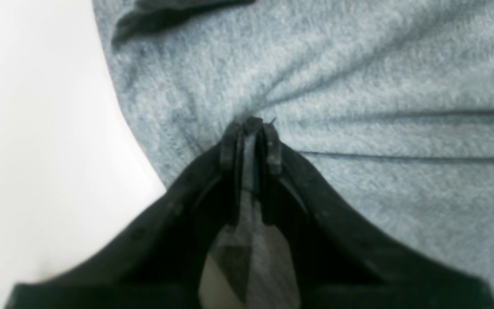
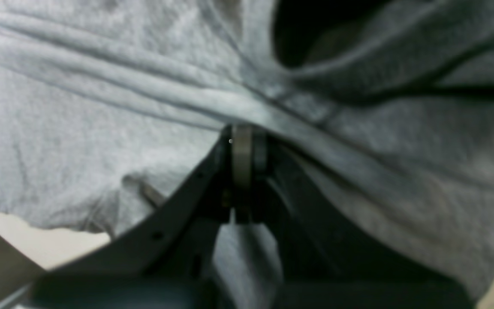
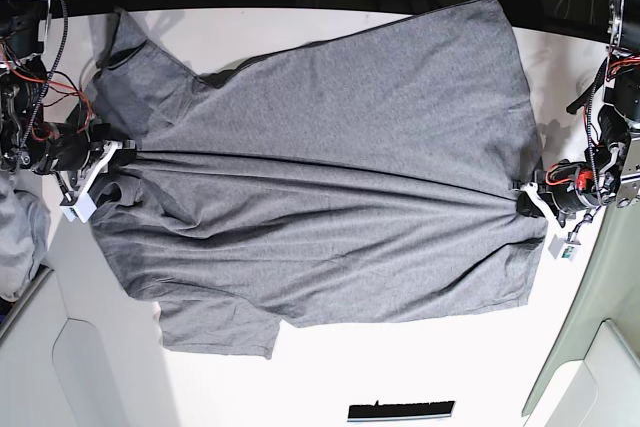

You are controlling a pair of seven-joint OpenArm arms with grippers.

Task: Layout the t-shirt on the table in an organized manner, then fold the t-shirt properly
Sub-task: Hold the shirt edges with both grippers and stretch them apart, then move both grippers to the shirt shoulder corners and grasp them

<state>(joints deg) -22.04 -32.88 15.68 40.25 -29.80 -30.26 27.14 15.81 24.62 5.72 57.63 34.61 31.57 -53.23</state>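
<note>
Left hand (image 1: 252, 128) is pinching the hem end of the t-shirt (image 3: 330, 187), and the right hand (image 2: 242, 137) is pressed together on cloth at the collar end, a taut crease running between them. The shirt lies spread across the white tabletop (image 3: 420, 367), sleeves out to either side. This looks like the laying-out step, nearly done. Next move likely calls for releasing the stretched cloth evenly, then regripping one side for the first fold
</note>
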